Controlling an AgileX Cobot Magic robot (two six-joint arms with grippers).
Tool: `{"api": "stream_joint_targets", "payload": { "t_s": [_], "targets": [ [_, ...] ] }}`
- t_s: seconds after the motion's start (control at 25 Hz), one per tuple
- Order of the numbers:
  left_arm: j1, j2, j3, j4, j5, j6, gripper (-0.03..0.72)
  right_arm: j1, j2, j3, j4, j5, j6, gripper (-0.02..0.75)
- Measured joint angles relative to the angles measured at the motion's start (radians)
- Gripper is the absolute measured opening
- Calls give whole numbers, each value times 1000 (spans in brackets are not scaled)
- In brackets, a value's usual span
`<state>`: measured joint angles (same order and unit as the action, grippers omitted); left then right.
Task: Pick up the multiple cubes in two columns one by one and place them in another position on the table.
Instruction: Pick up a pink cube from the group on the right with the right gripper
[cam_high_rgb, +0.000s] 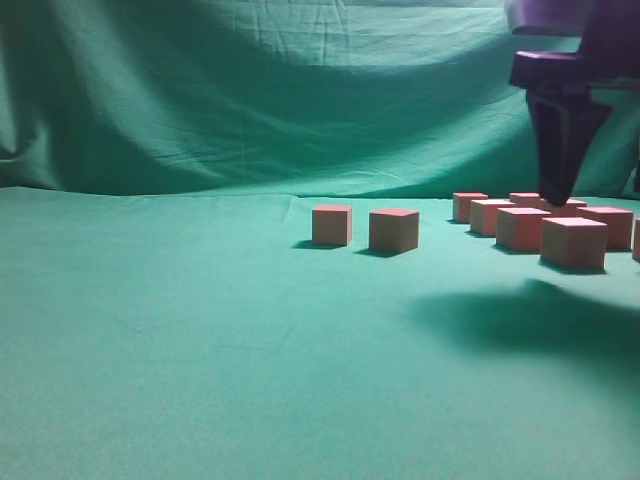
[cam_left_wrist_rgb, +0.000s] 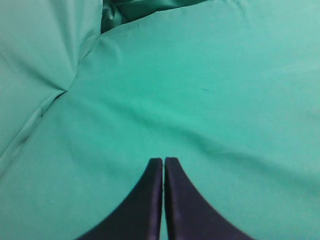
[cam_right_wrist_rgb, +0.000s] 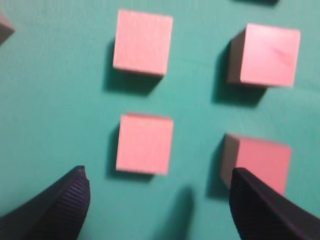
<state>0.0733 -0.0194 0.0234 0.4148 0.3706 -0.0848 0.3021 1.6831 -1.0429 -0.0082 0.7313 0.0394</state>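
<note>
Fingers of the right gripper (cam_high_rgb: 556, 195) hang above the cube cluster (cam_high_rgb: 545, 225) at the right of the desk (cam_high_rgb: 200, 350) in the exterior view; we note two more cubes (cam_high_rgb: 365, 228) standing apart near the centre. In the left wrist view, we find the left gripper (cam_left_wrist_rgb: 163, 165) pressed shut on nothing, over bare cloth. In the right wrist view, the right fingers (cam_right_wrist_rgb: 55, 207) are spread wide, holding nothing, above four cubes (cam_right_wrist_rgb: 144, 144) arranged in two columns.
</note>
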Motion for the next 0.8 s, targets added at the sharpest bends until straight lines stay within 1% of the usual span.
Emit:
{"api": "stream_joint_targets", "payload": {
  "t_s": [0.16, 0.6, 0.64, 0.72, 0.8],
  "targets": [
    [0, 0, 0, 0, 0, 0, 0, 0, 52, -30, 1, -46, -7, 575],
    [0, 0, 0, 0, 0, 0, 0, -1, 138, -53, 1, -100, -30, 575],
    [0, 0, 0, 0, 0, 0, 0, -1, 143, -53, 1, -100, -33, 517],
    [0, 0, 0, 0, 0, 0, 0, -2, 149, -53, 1, -102, -35, 440],
    [0, 0, 0, 0, 0, 0, 0, -2, 158, -53, 1, -102, -36, 333]
  ]
}}
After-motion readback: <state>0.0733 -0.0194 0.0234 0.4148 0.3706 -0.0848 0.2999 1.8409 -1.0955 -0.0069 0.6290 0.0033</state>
